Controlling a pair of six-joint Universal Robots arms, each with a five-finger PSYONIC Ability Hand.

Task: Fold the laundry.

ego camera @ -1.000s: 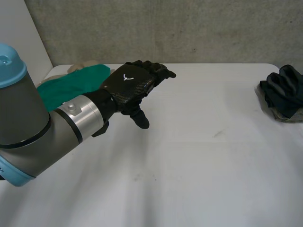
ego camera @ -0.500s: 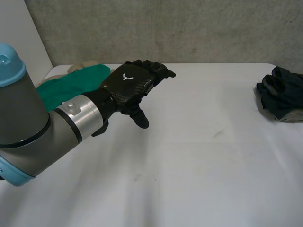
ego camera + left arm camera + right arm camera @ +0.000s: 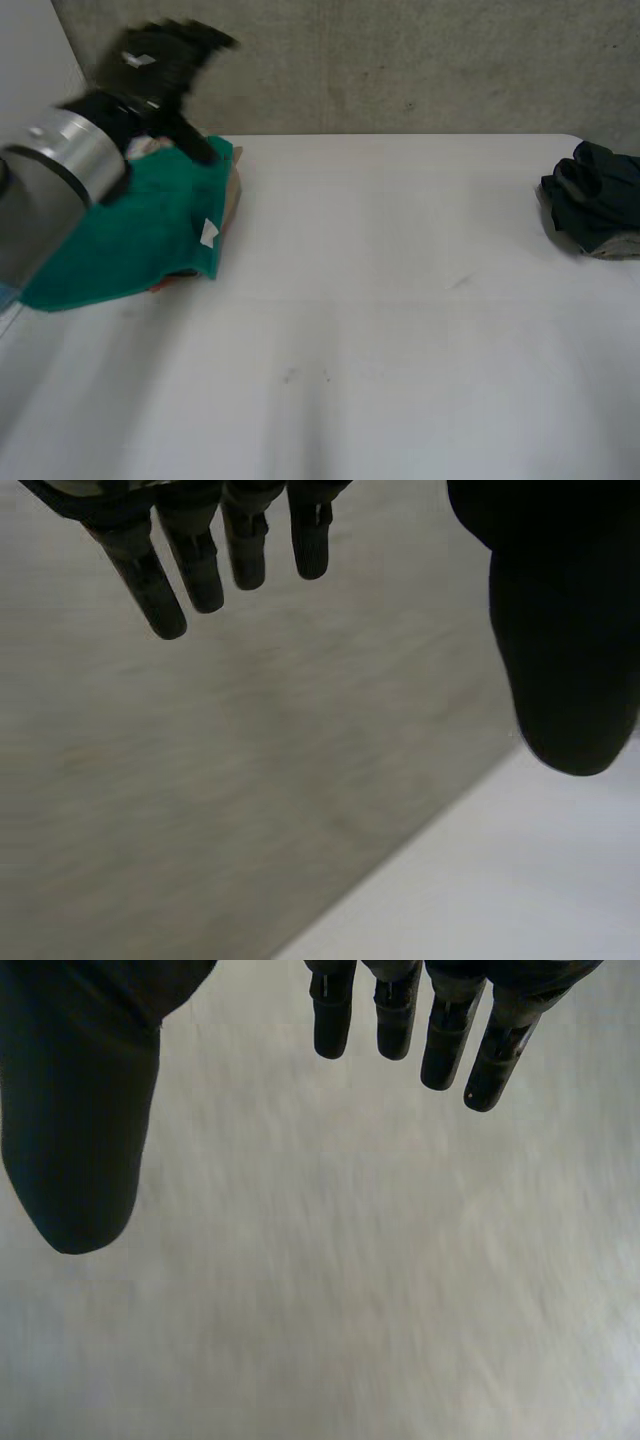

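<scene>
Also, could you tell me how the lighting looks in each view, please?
Head view: soft, even light on the table, no glare; folds show in the dark clothes. Left wrist view: the left hand is a dark shape against a paler wall. Right wrist view: the right hand is just as dark.

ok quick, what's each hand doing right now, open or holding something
Left hand: open, fingers straight, holding nothing.
Right hand: open, fingers straight, holding nothing.

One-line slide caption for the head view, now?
Open left hand above the green cloth; dark garment bunched at the white table's right edge.
</scene>
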